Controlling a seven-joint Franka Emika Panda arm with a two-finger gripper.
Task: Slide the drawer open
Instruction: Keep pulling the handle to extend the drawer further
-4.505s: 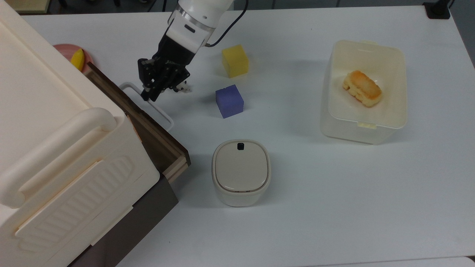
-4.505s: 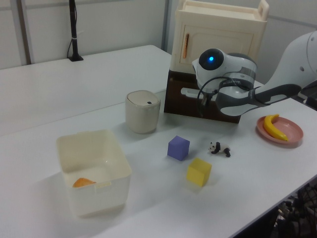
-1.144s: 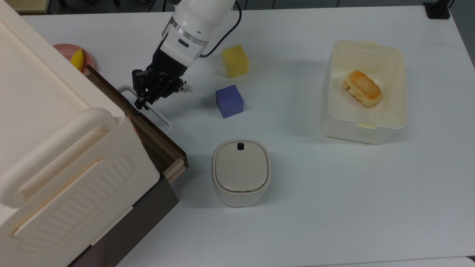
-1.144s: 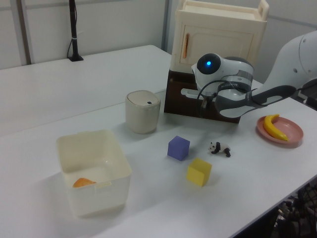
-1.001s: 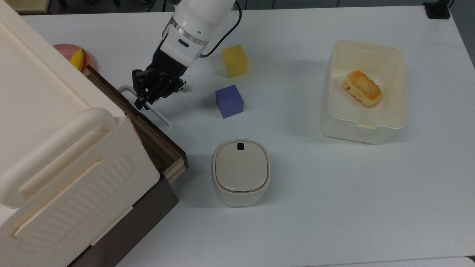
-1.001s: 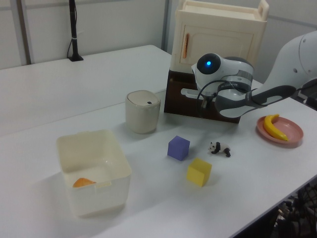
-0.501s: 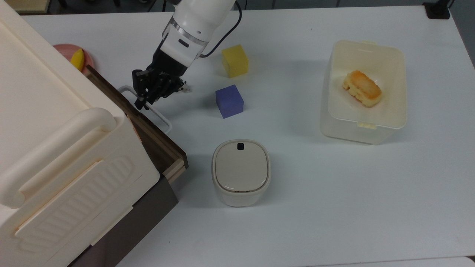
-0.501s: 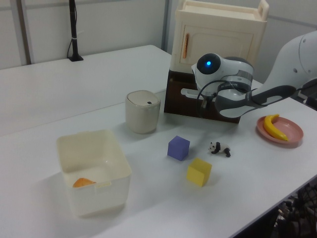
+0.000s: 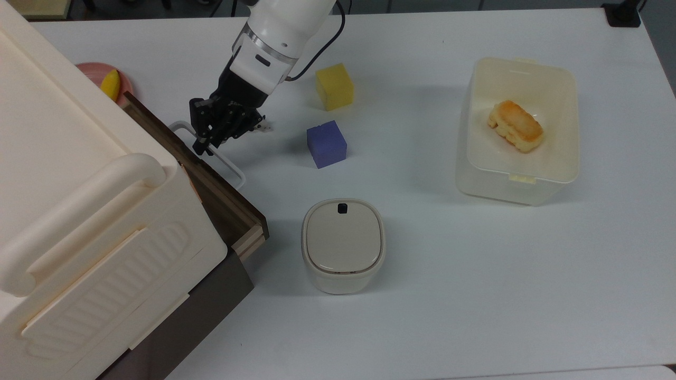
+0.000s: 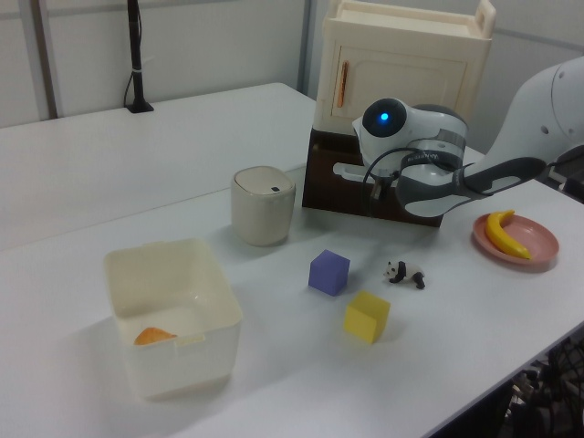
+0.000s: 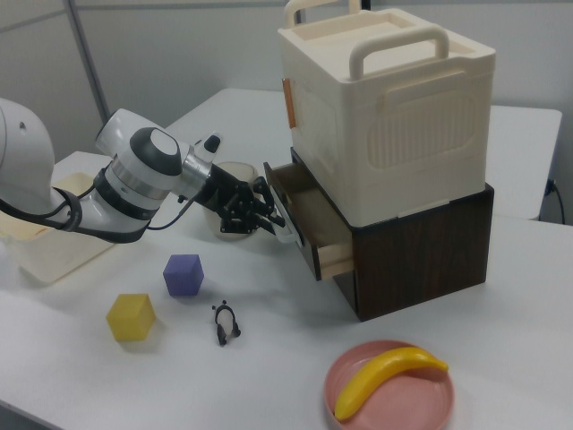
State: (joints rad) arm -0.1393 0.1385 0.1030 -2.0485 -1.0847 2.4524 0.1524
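Observation:
The drawer (image 9: 219, 187) has a dark brown front and pale plywood side edges. It sticks partly out of the dark brown cabinet (image 11: 421, 251) under a large cream box (image 9: 68, 200). In the right view the drawer (image 11: 315, 229) shows its open inside. Its thin white loop handle (image 9: 232, 170) runs along the front. My gripper (image 9: 202, 146) sits at about the middle of that handle, fingers closed around the loop. The left view shows the gripper (image 10: 372, 192) pressed against the drawer front (image 10: 336, 190).
A lidded cream bin (image 9: 343, 245) stands close to the drawer's near corner. A purple cube (image 9: 326, 143), a yellow cube (image 9: 334, 86) and a small panda figure (image 11: 225, 323) lie beside the arm. A tub (image 9: 478, 174) with bread sits at the top view's right, a banana plate (image 11: 394, 381) behind the cabinet.
Since 4.5 s ago the gripper has moved toward the top view's lower left and settled on the handle. Over the last second nothing has visibly shifted.

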